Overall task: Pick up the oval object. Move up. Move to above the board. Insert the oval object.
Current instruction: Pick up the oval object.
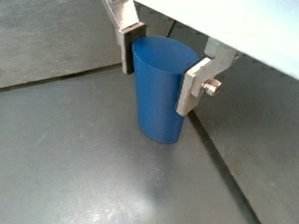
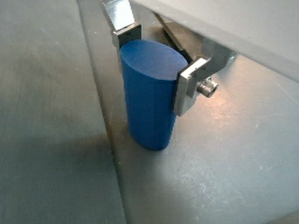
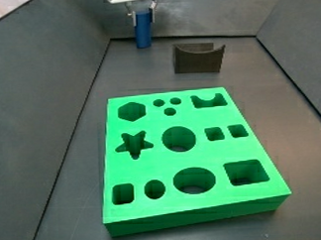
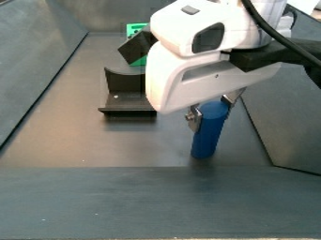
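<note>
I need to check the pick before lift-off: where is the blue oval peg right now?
The oval object stands upright on the floor at the far end, beyond the board, left of the fixture in a side view, between the gripper fingers.

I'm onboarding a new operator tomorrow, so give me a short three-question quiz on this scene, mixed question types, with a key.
1. True or false: the gripper has its fingers on either side of the oval object.
2. Multiple choice: in a side view, where does the oval object stand relative to the board?
A. inside a cut-out
B. on the floor beyond the board, at the far wall
C. lying on top of the board
3. Short answer: what dark thing stands between the oval object and the board in a side view?

Key: 1 true; 2 B; 3 the fixture.
</note>
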You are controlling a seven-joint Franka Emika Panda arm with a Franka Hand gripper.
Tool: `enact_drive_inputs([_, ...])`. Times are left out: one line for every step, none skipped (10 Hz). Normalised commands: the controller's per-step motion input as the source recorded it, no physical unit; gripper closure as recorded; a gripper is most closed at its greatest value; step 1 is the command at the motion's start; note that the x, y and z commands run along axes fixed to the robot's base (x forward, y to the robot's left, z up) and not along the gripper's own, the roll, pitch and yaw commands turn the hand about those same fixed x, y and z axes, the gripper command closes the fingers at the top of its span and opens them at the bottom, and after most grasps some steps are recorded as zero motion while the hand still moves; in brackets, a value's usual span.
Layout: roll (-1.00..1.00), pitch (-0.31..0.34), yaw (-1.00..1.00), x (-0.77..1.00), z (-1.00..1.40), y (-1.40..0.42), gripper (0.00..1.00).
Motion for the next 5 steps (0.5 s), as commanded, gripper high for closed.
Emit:
enact_drive_inputs([0.00,0.000,0.00,0.00,0.00,0.00,1.00])
enact_drive_inputs([0.00,0.000,0.00,0.00,0.00,0.00,1.00])
enact_drive_inputs([0.00,0.000,0.00,0.00,0.00,0.00,1.00])
enact_drive_inputs([0.00,0.000,0.00,0.00,0.00,0.00,1.00])
enact_drive_inputs([0.00,0.000,0.00,0.00,0.00,0.00,1.00])
